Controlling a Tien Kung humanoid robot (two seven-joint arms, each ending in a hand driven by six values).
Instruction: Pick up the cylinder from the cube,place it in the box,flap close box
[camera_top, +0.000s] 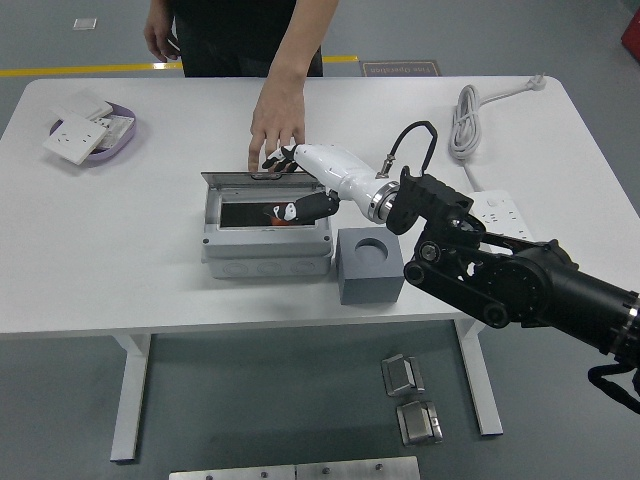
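2 hands (300, 175) (272, 125) on box (265, 255) flap (262, 176) — cylinder (276, 213) inside.

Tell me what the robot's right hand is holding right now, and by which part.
The right hand has its fingers on the free edge of the box's clear flap lid, thumb below. Whether it truly pinches the lid cannot be told. A person's hand touches the same edge.

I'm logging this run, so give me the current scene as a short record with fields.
right hand: over the grey box, fingers at its lid
lid: raised, nearly edge-on
orange cylinder: inside the box, partly hidden
cube: right of the box, socket vacant
person's hand: fingertips on the lid's far edge
left hand: not visible
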